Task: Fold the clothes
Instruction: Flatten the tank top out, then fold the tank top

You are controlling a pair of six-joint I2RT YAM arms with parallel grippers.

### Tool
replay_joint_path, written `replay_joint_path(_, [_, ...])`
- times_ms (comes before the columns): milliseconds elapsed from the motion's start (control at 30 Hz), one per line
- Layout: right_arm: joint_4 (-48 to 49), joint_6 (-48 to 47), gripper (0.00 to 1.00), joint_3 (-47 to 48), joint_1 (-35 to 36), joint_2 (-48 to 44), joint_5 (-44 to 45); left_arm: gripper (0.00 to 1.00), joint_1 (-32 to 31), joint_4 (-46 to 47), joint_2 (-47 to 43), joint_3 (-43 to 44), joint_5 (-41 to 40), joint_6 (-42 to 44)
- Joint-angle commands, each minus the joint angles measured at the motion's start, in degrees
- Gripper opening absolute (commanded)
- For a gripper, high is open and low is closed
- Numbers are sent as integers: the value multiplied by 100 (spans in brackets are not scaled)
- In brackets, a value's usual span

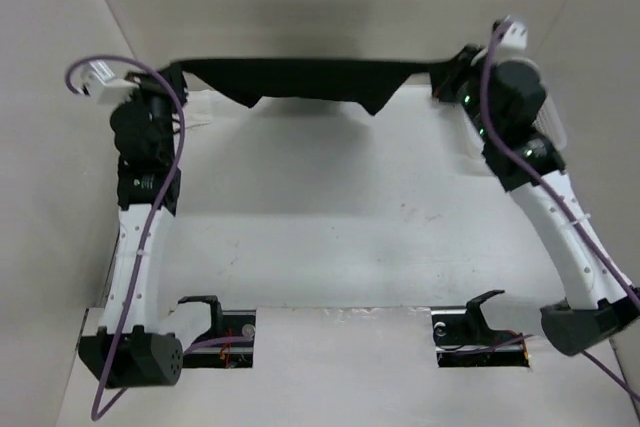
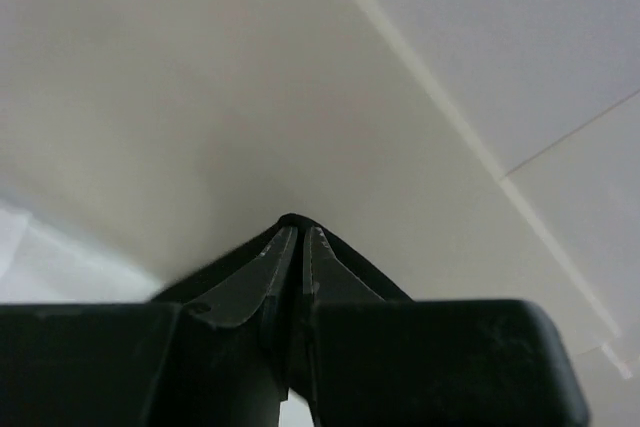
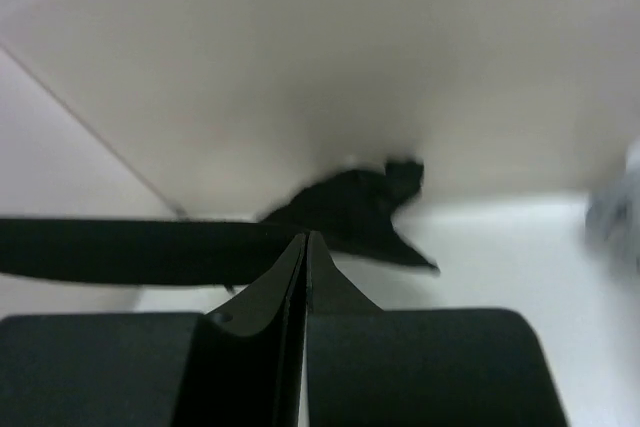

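The clothes point(image 1: 310, 79) stretch as a taut black band between both grippers, above the far side of the table point(image 1: 330, 207), with two lower corners dangling. The left gripper point(image 1: 176, 77) is clamped on the band's left end and the right gripper point(image 1: 445, 75) on its right end.

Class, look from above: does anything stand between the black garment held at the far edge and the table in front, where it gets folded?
Nothing visible does. The garment hangs stretched between the left gripper and the right gripper; no object shows on the table in front of it.
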Motion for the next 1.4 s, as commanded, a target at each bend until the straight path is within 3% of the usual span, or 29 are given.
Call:
replay_joint_path(0, [1014, 163, 2, -2080, 294, -947, 268, 1, -129, 233, -854, -1508, -91, -53])
replay_joint_path(167, [1658, 1111, 2, -5080, 1233, -2626, 470, 1, -130, -432, -2716, -3743, -30, -150])
replay_joint_path(300, [1168, 1708, 1, -6234, 2296, -3471, 760, 1, -77, -1916, -4149, -4422, 207, -18])
replay_joint_path(400, [553, 2350, 1, -6762, 3210, -4077, 1023, 1, -199, -3112, -5082, -4669, 260, -490])
replay_joint_path(533, [-615, 3185, 0, -6957, 4379, -4737, 1594, 1, -629, -4124, -5620, -4748, 261, -1010])
replay_joint_path(633, [-1136, 3617, 0, -6765, 5110, -4862, 2139, 1, -894, -4363, -5840, -4495, -107, -1073])
replay_joint_path(733, [-1146, 3469, 1, -6369, 5332, -4415, 2360, 1, -964, -4119, -5517, -4099, -538, -889])
replay_joint_path(833, [-612, 2715, 1, -5974, 4535, -3660, 2194, 1, -956, -3234, -4824, -3993, -636, -783])
replay_joint_path(967, [723, 1809, 1, -5578, 2752, -2623, 896, 1, -789, -1897, -3769, -4019, -820, -844])
replay_joint_path(1100, [1577, 1526, 1, -4911, 1248, -1402, -116, 1, -560, -614, -2267, -3782, -961, -879])
replay_joint_path(1367, [2142, 1429, 1, -2610, -117, 1437, -1155, 1, -385, 1198, 862, -2649, -1111, -844])
